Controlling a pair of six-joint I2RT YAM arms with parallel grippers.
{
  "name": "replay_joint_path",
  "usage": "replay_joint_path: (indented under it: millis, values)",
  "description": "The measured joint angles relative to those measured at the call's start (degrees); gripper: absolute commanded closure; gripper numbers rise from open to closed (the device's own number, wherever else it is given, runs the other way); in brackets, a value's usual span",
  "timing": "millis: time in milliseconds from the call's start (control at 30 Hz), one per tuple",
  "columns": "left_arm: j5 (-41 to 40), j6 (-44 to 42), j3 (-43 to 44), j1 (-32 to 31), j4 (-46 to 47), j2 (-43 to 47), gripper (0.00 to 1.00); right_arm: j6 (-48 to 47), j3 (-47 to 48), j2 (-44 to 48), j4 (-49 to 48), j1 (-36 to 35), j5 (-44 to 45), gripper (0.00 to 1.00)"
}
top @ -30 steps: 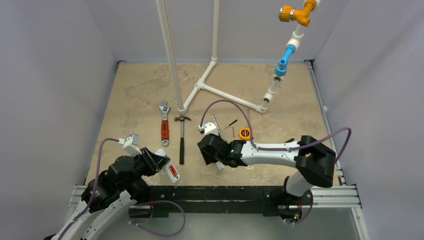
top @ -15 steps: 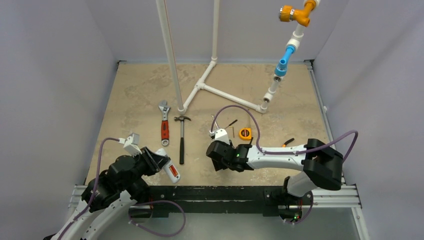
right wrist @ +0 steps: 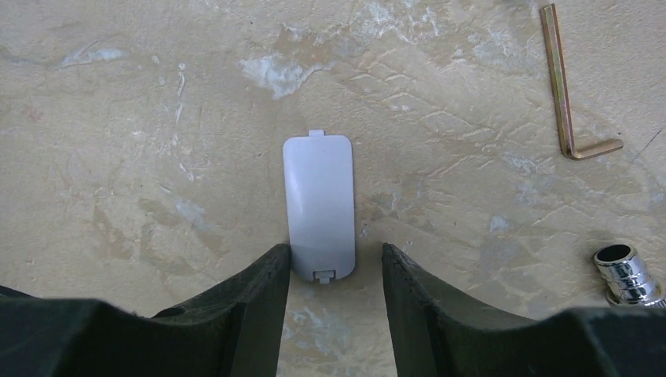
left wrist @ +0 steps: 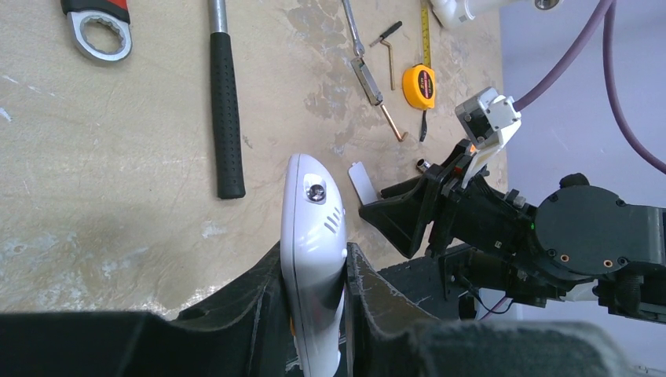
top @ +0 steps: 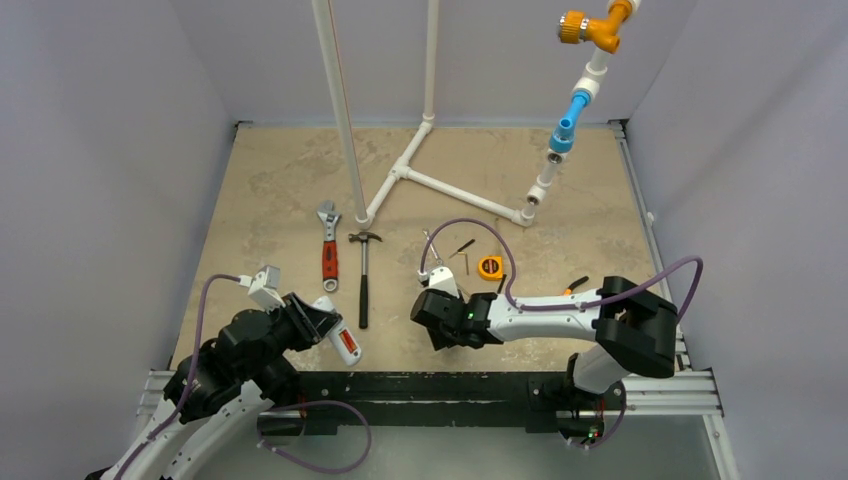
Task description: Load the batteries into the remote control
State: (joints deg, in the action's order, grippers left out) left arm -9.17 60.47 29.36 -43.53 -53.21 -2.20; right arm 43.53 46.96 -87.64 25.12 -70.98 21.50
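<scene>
White plastic remote control (top: pixel 342 342): held up near table's (top: pixel 270 180) front edge, L side, pinched front to back by L gripper (left wrist: pixel 312 271), nose sticking out past the fingers.
L gripper: clamped on remote control, one finger on the back face, one on the front.
Batteries (top: pixel 345 349): orange-red patch shows in the remote's back recess; prob. already seated, count can't be told.
Battery cover (right wrist: pixel 318 206): pale grey, flat on table, tab end away from R wrist cam, latch end btwn R fingers.
R gripper (right wrist: pixel 335 255): about half open and closing, holding nothing, low over table, one finger each side of cover's near end; contact can't be told.
Step (judged): pick up cover to close the recess.
Handling, cover: v. light, thin, stiff; lies flush so little edge to bite. Take by long edges near the middle, gentle squeeze; tab + latch look snappable.
Handling, remote: light, smooth shell, likely slippery; front-to-back grip suits it, keep off buttons.
Nearby: hex key (right wrist: pixel 572 94) and chrome socket (right wrist: pixel 624 271) off to one side, apart from cover.
</scene>
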Motion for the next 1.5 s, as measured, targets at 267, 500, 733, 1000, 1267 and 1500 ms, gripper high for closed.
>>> replay_joint_path:
  millis: [267, 500, 733, 1000, 1267, 1500]
  values:
    - [0.00, 0.02, 0.00, 0.00, 0.00, 0.02, 1.00, 0.39, 0.07, -0.50, 0.07, -0.28, 0.35, 0.64]
    - [-0.02, 0.02, 0.00, 0.00, -0.02, 0.20, 1.00, 0.33, 0.11, -0.61, -0.17, -0.28, 0.35, 0.68]
    - [-0.02, 0.02, -0.02, 0.00, 0.00, 0.22, 1.00, 0.33, 0.11, -0.70, -0.74, -0.28, 0.22, 0.77]
    - [0.39, 0.24, -2.36, 0.00, 4.20, -0.50, 1.00, -0.52, 0.11, -0.46, -0.57, -0.37, 0.42, 0.80]
    - [0.09, 1.77, -13.03, 0.00, 19.17, 0.74, 1.00, -4.72, 0.11, 3.74, 1.20, -0.72, 0.44, 0.82]
    - [-1.79, 1.77, -15.10, 0.00, 29.62, -2.60, 1.00, -7.91, 0.15, 7.56, 2.38, -0.70, 0.35, 0.83]
